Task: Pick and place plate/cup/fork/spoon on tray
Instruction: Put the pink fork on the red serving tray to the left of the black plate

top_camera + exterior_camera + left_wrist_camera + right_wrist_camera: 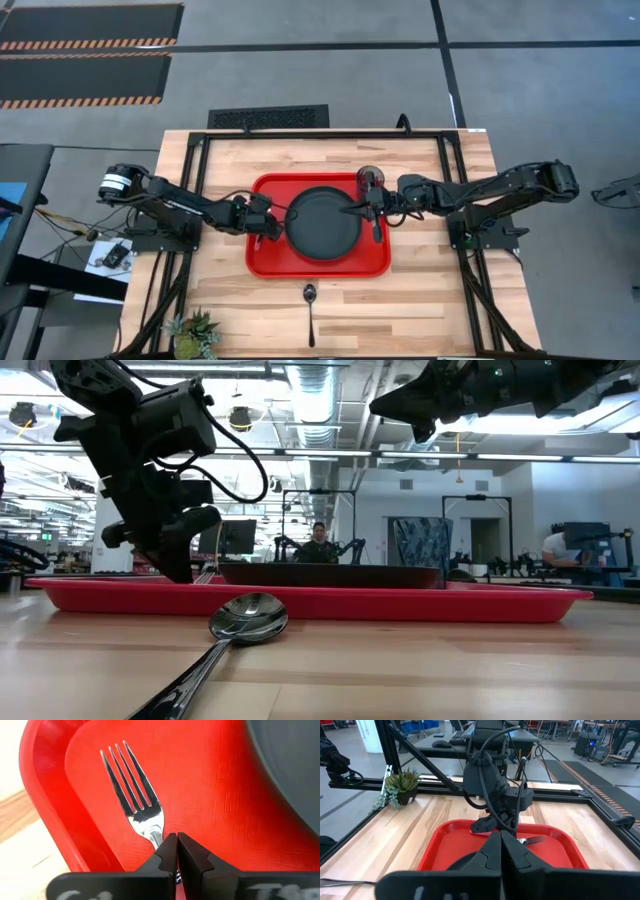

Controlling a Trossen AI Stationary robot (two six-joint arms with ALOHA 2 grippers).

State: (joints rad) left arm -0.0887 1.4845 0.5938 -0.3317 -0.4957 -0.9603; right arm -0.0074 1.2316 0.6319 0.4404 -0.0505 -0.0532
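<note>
Wooden counter point(420, 290) carries the red tray point(268, 262). Left gripper point(176, 840), fingers clamped on the fork point(131, 795), rests it flat beside the black plate point(325, 225). Release gently, then lift straight. Right gripper point(372, 205) hovers, fingers together. Spoon point(310, 305) lies off-tray.

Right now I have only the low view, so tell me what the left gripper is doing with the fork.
Observer: The left gripper is shut over the fork's neck. The tines lie flat on the tray, left of the plate.
Operator: Find me the cup.
Observer: The cup stands in the tray's right corner, on the side far from your camera, next to the right arm.
Operator: Check the right gripper.
Observer: The right gripper is shut and empty, above the plate's right edge.
</note>
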